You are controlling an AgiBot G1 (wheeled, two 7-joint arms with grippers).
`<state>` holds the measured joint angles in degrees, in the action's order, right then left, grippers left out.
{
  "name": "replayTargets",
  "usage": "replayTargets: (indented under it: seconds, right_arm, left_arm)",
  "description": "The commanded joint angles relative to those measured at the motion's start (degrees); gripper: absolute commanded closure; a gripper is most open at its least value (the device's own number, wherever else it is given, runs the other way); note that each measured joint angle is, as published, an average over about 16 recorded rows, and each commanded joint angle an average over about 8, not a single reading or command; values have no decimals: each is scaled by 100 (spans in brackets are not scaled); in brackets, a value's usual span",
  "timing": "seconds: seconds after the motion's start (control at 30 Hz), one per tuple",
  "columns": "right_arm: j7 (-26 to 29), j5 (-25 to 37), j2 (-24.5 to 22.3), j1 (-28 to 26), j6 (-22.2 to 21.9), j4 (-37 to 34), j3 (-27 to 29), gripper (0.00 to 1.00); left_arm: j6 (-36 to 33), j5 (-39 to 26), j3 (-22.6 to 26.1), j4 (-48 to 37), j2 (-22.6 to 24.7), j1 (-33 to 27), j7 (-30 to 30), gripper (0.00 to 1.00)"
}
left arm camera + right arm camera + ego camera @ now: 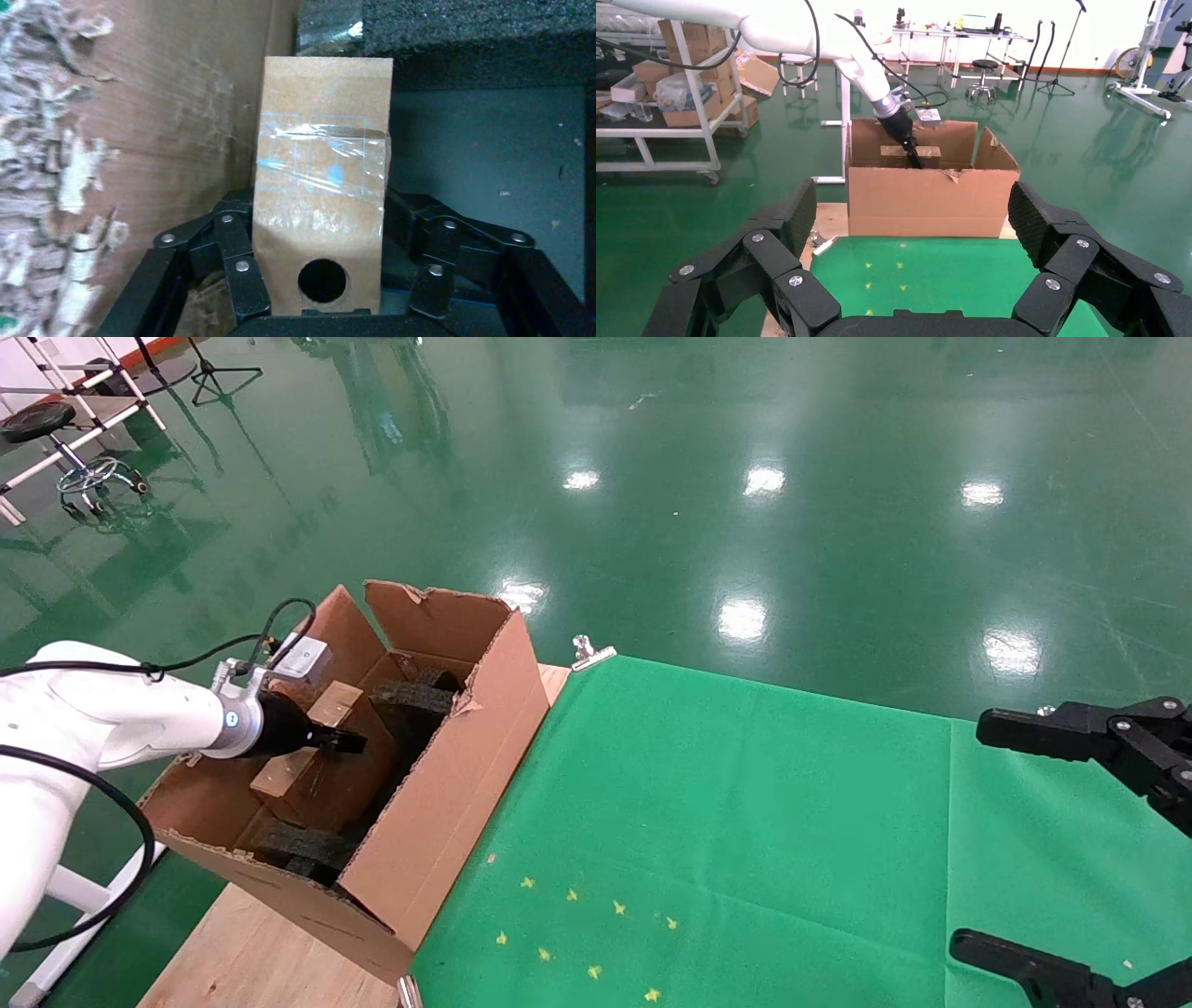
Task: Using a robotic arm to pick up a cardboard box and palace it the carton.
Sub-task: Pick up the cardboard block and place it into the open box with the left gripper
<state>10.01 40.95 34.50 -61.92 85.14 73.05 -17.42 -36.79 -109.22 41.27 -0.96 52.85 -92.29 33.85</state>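
Bright overhead lighting; ceiling lamps glare as white patches on the glossy green floor (764,486). Carton (438,803) interior shadowed, dim in left wrist view. Clear tape on the cardboard box (320,189) glints. Torn carton wall blurred close-up.

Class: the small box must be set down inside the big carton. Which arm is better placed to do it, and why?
Left. The left gripper is already inside the carton, its jaws opening around the small box among the foam blocks. The right gripper waits open over the green cloth, empty and apart.

You see carton (447,803) at table's (251,957) left end | cardboard box (321,738) inside it, foam blocks (410,705) behind | cloth (745,840) to its right
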Motion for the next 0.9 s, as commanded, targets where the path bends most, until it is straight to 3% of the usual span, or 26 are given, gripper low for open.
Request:
replayTargets:
  seconds: [0.03, 0.4, 0.73, 0.9]
  right_arm:
    - [0, 0, 0, 0, 0, -1, 0, 0]
    - [-2, -2, -1, -1, 0, -2, -3, 0]
    - [-3, -3, -2, -2, -2, -2, -5, 0]
    - [-4, -6, -2, -1, -3, -3, -5, 0]
  left_arm:
    - [34, -9, 7, 1, -10, -15, 3, 0]
    - [-98, 156, -104, 305, -198, -195, -201, 0]
    - [-1335, 1087, -671, 1778, -875, -467, -717, 0]
    - [-1626, 1271, -768, 2202, -1058, -475, -760, 0]
